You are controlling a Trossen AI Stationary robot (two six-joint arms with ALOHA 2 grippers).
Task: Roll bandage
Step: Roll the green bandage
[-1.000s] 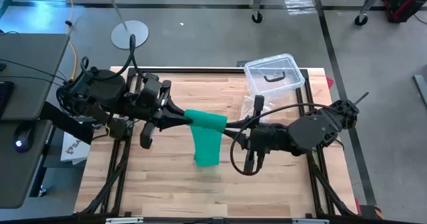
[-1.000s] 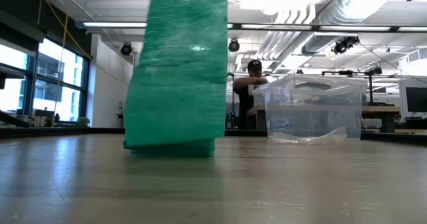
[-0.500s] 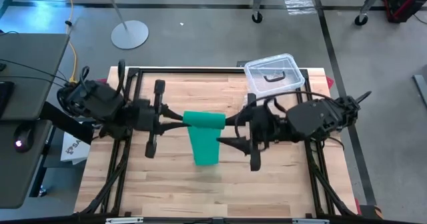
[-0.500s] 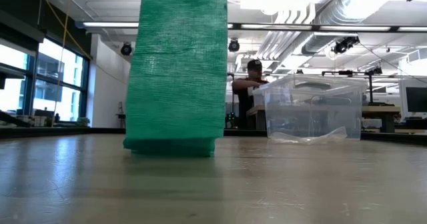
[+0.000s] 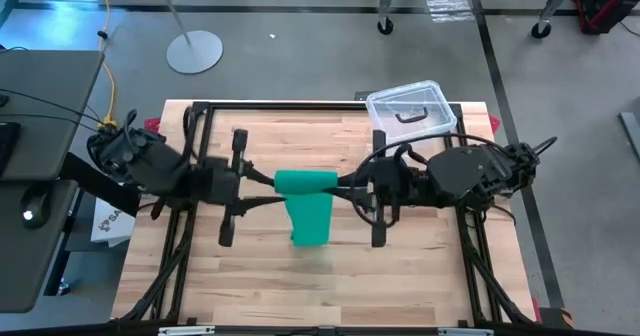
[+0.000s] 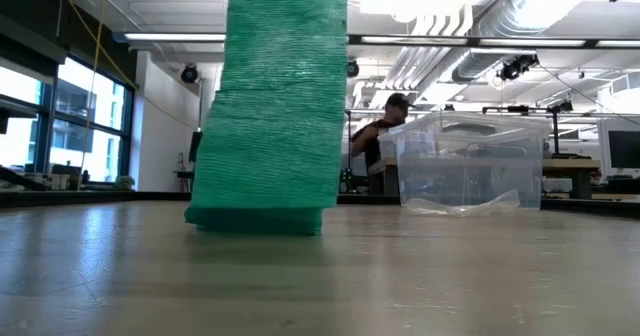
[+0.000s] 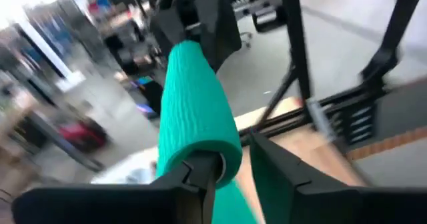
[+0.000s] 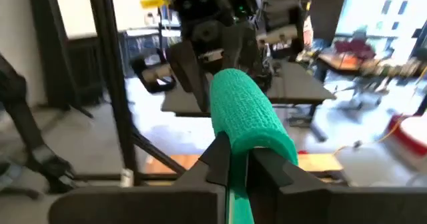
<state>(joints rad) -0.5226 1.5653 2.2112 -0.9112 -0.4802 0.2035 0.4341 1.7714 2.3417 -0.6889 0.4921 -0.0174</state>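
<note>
Two hands meet on one roll: the green bandage (image 5: 306, 183) is held up above the middle of the desk (image 5: 420, 266), with its rolled part lying crosswise between the arms and its loose tail hanging down to the wood. Seen from the roll, your left hand (image 5: 266, 182) is at one end and your right hand (image 5: 346, 185) at the other, both equally near. The right hand is closed tight on its end of the roll. The left hand's fingers (image 7: 200, 174) are partly apart around its end, one finger inside the core.
</note>
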